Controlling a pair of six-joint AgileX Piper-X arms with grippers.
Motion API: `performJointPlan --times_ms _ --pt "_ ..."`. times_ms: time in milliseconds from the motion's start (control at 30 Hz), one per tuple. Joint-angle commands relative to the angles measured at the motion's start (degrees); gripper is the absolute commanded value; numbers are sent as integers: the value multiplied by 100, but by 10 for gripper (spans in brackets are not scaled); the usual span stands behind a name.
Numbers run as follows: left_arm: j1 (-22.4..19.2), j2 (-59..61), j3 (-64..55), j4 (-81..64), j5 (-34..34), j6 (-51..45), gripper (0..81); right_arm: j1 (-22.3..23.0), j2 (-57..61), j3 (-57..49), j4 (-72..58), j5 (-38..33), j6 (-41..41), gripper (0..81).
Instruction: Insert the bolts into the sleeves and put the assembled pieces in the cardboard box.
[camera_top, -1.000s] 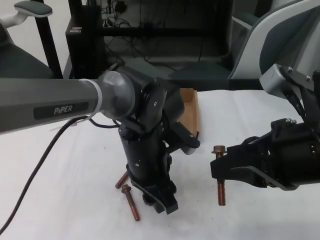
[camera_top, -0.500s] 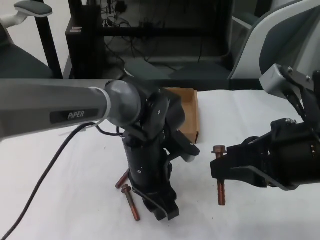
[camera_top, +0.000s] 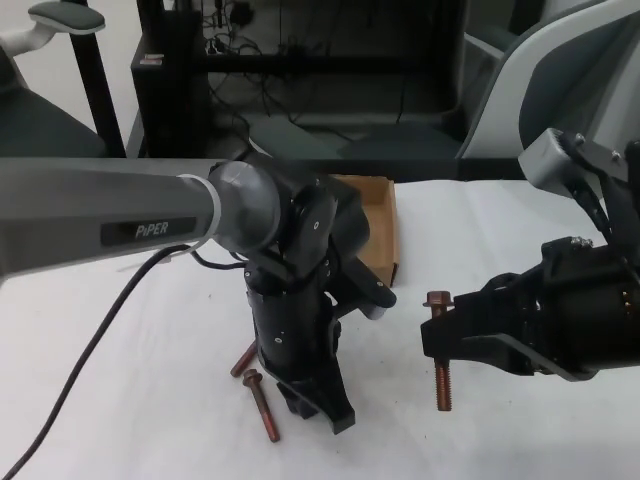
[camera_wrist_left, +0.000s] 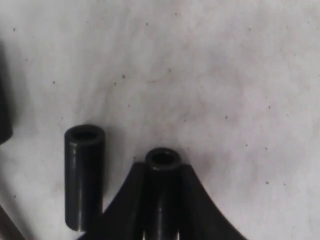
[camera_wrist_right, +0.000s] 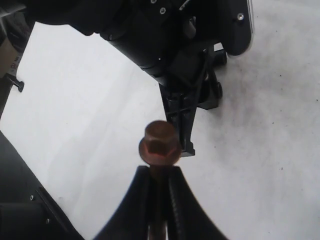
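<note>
**High view.** The left end effector (camera_top: 318, 408) is pointed down at the worktop (camera_top: 150, 330), with its tips low over the white cloth. Two loose bolts (camera_top: 262, 405) lie on the cloth just beside it. How far its fingers are spread cannot be told from here. The right end effector (camera_top: 440, 338) is seen well apart from it, raised above the worktop. Its fingers are pressed against a bolt (camera_top: 441, 385), which is held upright with the head on top and the shaft hanging below them. The box (camera_top: 385, 225) stands on the far part of the worktop, behind the left arm.

**Left wrist view.** The left end effector (camera_wrist_left: 162, 167) is drawn in tight on a sleeve (camera_wrist_left: 161, 195), one finger against each side. The sleeve lies along the fingers (camera_wrist_left: 120, 215), and its open end shows just past their tips. Whether the sleeve is lifted off the cloth cannot be told. A second sleeve (camera_wrist_left: 84, 177) lies on the worktop (camera_wrist_left: 215, 75) near the gripped one and parallel to it, not touching it.

**Right wrist view.** The right end effector (camera_wrist_right: 159, 172) is pinched on the bolt (camera_wrist_right: 160, 143) just under its hexagonal head, with the shaft showing between the fingers (camera_wrist_right: 135, 200). Beyond the bolt head, the left end effector (camera_wrist_right: 186, 127) is seen pointing down at the worktop (camera_wrist_right: 270, 150).
</note>
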Motion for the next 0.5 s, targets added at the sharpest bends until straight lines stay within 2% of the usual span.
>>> performJointPlan --times_ms 0,233,467 --pt "-4 94 5 29 -11 34 17 -15 -62 -22 -31 -53 -61 6" --pt "-4 -73 -10 405 -48 34 17 -15 -62 -22 -41 -53 -59 6" --pt "67 -947 47 358 -11 -118 17 -123 -145 -22 -64 -18 -25 6"
